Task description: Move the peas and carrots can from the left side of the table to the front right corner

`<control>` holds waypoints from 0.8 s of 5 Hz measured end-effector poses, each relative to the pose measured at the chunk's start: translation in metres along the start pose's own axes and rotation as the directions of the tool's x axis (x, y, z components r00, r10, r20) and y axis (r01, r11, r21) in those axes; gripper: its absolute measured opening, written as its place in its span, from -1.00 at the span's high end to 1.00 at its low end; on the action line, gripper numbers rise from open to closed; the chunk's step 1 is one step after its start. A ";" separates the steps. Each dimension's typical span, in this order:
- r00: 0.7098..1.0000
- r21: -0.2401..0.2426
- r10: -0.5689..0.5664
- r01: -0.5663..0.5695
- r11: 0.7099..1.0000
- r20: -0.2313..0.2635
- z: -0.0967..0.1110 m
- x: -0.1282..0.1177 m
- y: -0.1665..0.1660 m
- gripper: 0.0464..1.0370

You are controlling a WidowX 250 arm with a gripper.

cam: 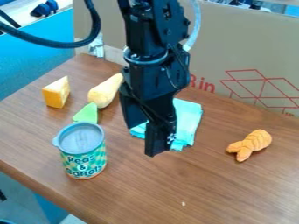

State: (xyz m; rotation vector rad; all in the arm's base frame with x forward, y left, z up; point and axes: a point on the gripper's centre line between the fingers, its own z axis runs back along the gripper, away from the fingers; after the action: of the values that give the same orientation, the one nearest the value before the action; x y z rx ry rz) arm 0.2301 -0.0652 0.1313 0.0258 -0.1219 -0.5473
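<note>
The black gripper point(146, 138) hangs over the middle of the wooden table with its fingers apart, and nothing shows between them. Behind it lies a folded turquoise cloth point(187, 122), partly hidden by the gripper. To the left stands a can point(85, 158) with a green and yellow checked label and a grey lid. A light green wedge point(87, 113) is just behind the can. Farther back are a pale yellow, tapered toy vegetable point(105, 91) and a yellow-orange cheese wedge point(56, 92). An orange shrimp-like toy point(251, 145) lies on the right.
The wooden table point(234, 192) has its front-left edge running below the can. A cardboard panel point(234, 52) with red print stands along the back. A blue panel point(29, 54) borders the left side, and a black cable point(64, 44) loops over the upper left.
</note>
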 end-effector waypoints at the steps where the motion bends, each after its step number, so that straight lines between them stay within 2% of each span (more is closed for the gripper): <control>1: 1.000 -0.005 0.001 -0.001 1.000 -0.021 -0.005 -0.003 0.000 -0.93; 2: 0.999 0.014 0.045 -0.045 0.999 -0.009 0.000 -0.016 0.013 -0.93; 3: 0.995 0.046 0.090 -0.092 0.995 0.042 0.008 -0.029 0.031 -0.93; 4: 0.988 0.087 0.154 -0.155 0.984 0.015 0.010 -0.044 0.049 -0.93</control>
State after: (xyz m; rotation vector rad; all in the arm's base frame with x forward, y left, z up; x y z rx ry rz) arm 0.2174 -0.0005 0.1397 0.0994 -0.1542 -0.3865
